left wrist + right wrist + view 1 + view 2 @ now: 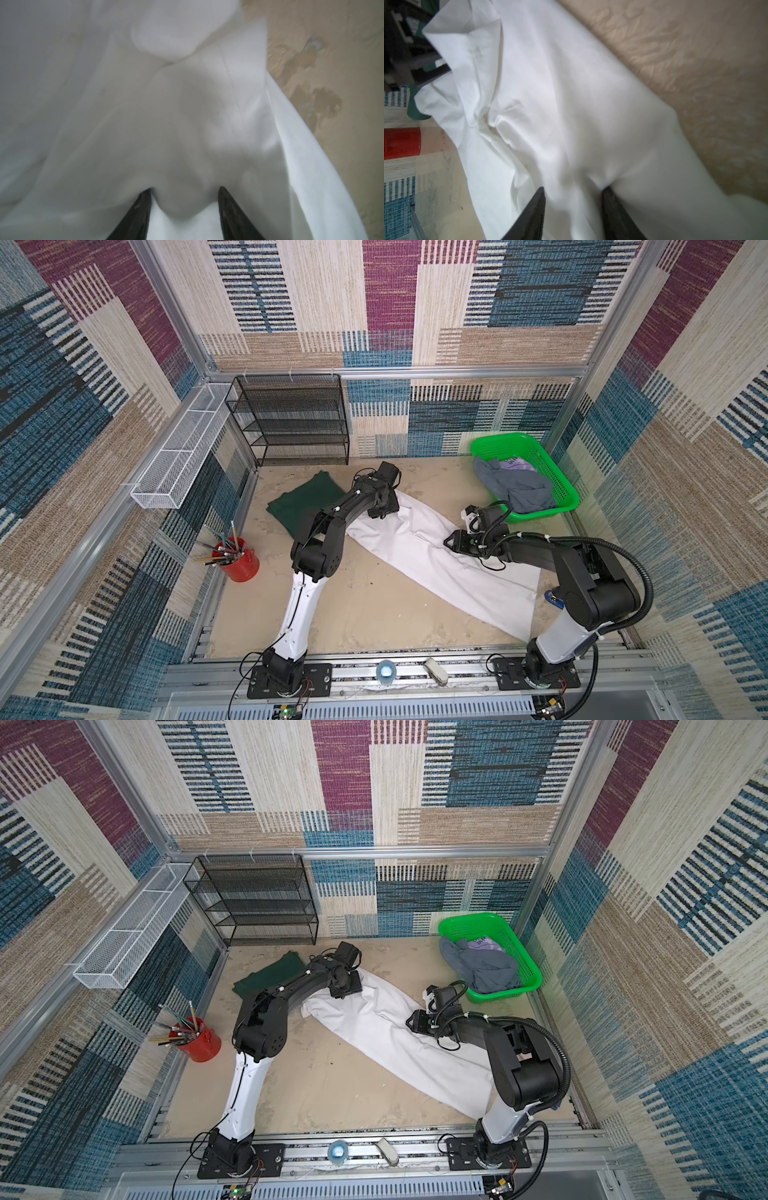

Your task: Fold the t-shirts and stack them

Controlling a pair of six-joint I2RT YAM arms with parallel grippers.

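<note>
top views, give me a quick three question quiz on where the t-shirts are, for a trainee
1. True or false: the grey t-shirt lies in the green basket.
2. The white t-shirt lies: A, folded into a square; B, stretched in a long diagonal band on the table; C, in the basket.
3. Which t-shirt lies nearest the black mesh shelf?
Key: 1 true; 2 B; 3 the dark green t-shirt.
</note>
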